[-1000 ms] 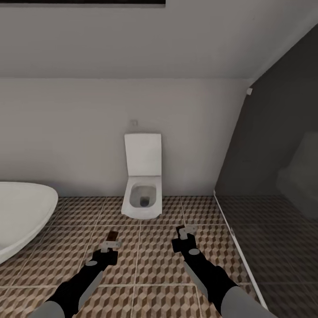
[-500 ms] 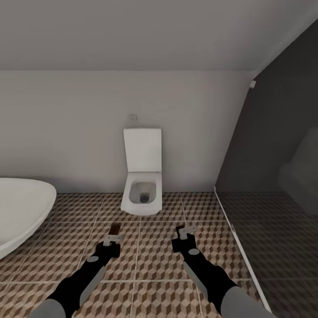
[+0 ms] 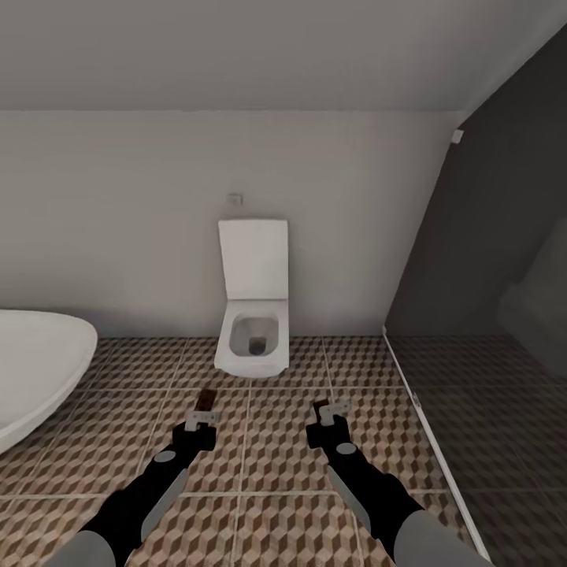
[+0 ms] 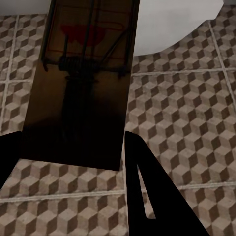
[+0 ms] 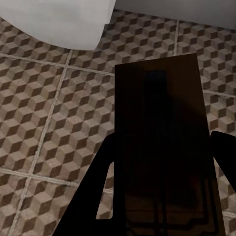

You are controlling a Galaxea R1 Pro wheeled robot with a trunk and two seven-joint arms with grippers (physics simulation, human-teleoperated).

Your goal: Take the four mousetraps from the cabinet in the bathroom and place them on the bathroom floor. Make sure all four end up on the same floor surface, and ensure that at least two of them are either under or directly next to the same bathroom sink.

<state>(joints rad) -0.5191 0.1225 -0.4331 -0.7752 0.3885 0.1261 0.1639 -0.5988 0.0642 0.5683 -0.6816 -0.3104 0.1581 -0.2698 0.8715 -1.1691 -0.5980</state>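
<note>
Nearest the robot, both black arms reached forward over the brown, beige and white cube-patterned tiled bathroom floor (image 3: pixel 260 441), and each carried a trap. The left end effector (image 3: pixel 198 419) was clamped on a small flat brown wooden mousetrap with dark wire spring (image 3: pixel 206 399), and the right end effector (image 3: pixel 332 416) was closed on a second dark wooden mousetrap board (image 5: pixel 162 142). The risk, as I judged it, lay in the grips and the destination: the left board was pinched at one end with most of its length jutting free, so a jolt while travelling could twist or drop it, and a trap released here would land by the white wall-hung toilet with raised lid (image 3: pixel 252 315) rather than beside a sink. The left wrist view showed the spring coil and red marking on that trap (image 4: pixel 86 83), which the head view rendered as a mere brown sliver; the right wrist view showed its board gripped between two dark fingers (image 5: pixel 96 196), barely discernible from the head. Farther off, the head view alone gave the layout: a white oval bathtub (image 3: pixel 39 370) at the left, a dark glass partition (image 3: pixel 488 276) at the right.
</note>
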